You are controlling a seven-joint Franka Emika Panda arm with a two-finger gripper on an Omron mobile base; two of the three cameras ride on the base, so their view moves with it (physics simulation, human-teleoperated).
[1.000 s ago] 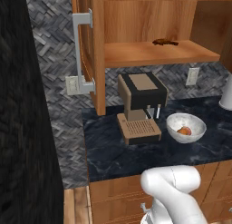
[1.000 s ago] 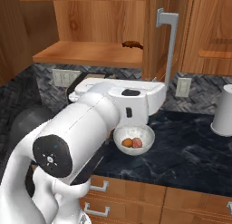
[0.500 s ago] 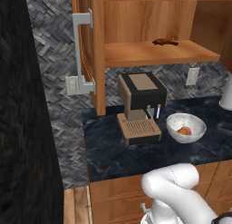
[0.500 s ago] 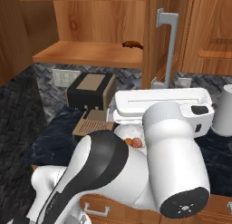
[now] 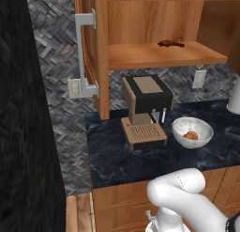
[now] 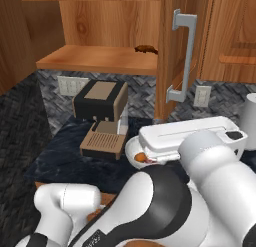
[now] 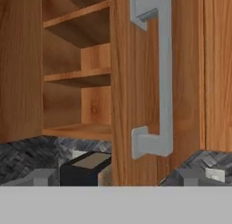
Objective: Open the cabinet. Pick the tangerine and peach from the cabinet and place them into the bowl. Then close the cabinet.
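Cabinet (image 5: 154,24) doors open; brown item (image 5: 171,43) on shelf. Coffee machine (image 5: 144,111) beside bowl (image 5: 192,131) on worktop (image 5: 117,156). Claw (image 7: 122,180) state: cannot tell.

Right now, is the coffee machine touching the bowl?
Apart. The left base view shows dark counter between the coffee machine and the bowl.

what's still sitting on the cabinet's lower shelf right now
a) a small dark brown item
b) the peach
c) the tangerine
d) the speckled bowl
a: a small dark brown item is the one thing seen lying on the open cabinet shelf, while the bowl sits down on the counter with an orange fruit in it.
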